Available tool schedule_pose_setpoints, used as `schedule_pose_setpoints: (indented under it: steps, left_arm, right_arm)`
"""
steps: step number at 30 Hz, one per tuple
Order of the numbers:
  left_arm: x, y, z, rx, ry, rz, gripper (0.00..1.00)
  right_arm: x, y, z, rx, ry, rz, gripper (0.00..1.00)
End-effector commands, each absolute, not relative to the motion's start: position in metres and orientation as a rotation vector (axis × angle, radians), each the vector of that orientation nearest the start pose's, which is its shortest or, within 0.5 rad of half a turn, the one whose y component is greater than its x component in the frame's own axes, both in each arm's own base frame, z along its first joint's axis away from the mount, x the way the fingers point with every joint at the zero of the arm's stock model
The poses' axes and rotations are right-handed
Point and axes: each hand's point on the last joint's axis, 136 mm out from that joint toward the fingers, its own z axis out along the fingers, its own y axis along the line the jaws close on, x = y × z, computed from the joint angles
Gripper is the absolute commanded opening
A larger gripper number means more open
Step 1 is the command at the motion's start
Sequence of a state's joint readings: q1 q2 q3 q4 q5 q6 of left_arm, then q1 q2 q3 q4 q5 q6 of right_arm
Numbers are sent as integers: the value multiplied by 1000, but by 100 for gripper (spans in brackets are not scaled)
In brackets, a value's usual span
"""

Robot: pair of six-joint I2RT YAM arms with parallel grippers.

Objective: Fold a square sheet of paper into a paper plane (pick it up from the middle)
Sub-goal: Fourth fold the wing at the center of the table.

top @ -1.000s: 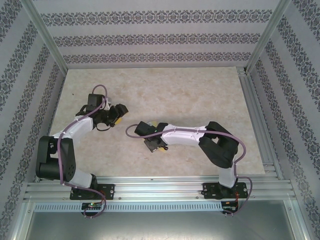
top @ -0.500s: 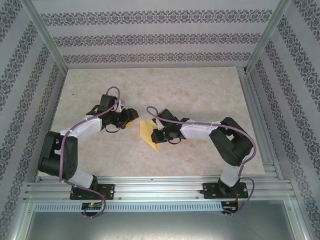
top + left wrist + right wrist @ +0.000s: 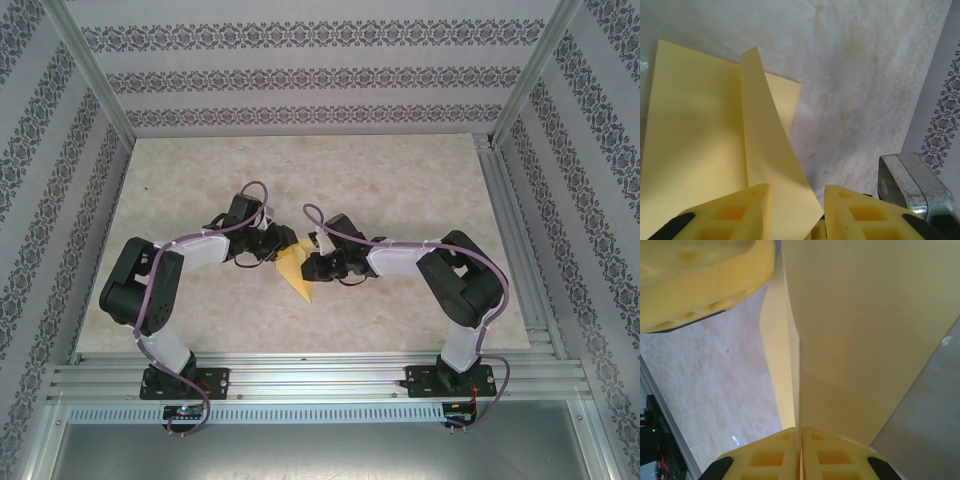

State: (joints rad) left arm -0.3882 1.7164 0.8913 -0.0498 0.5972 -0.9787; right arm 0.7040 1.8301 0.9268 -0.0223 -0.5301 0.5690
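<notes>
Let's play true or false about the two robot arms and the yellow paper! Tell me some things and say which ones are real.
1. The paper is yellow. True.
2. The left gripper is squeezed shut. False: its fingers stand apart, with a raised flap of the paper in the gap between them.
3. The right gripper is pinching the paper. True: its two fingers are closed together on a folded edge.
4. The paper lies completely flat on the table. False: one flap stands up off the rest of the sheet.
5. The paper sits in a far corner of the table. False: it is near the middle, between the two grippers.
</notes>
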Motion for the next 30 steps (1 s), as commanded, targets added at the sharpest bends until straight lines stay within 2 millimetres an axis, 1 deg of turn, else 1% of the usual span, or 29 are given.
schedule_pose_setpoints:
  steps: [1, 5, 8, 12, 15, 17, 22, 24, 26, 27, 30]
  left_arm:
    - [354, -260, 82, -463, 2594, -1321, 33]
    - [351, -265, 67, -482, 2618, -1332, 31]
    - [351, -263, 59, -501, 2627, -1310, 31]
    - [350, -259, 53, -502, 2644, -1272, 30]
    - [350, -258, 51, -494, 2651, -1254, 30]
    - [350, -257, 50, -491, 2653, -1246, 30]
    - [352, -259, 49, -486, 2656, -1249, 29]
    - [352, -259, 50, -482, 2658, -1244, 29]
    - [352, -258, 51, -476, 2660, -1237, 29]
    - [352, -258, 51, -473, 2663, -1232, 29]
    - [352, -257, 53, -470, 2659, -1227, 29]
  right_arm:
    - [266, 340, 32, -418, 2678, 1168, 11]
    - [266, 340, 29, -415, 2692, 1168, 11]
    - [268, 338, 31, -407, 2693, 1155, 16]
    - [268, 333, 35, -393, 2694, 1118, 25]
    - [265, 330, 40, -407, 2695, 1102, 26]
    - [263, 326, 38, -407, 2714, 1063, 28]
    - [255, 327, 37, -442, 2726, 1053, 27]
    - [253, 328, 36, -452, 2730, 1047, 20]
    - [252, 328, 35, -458, 2733, 1028, 16]
    - [252, 329, 37, -462, 2727, 1035, 12]
    - [255, 328, 36, -455, 2726, 1024, 8]
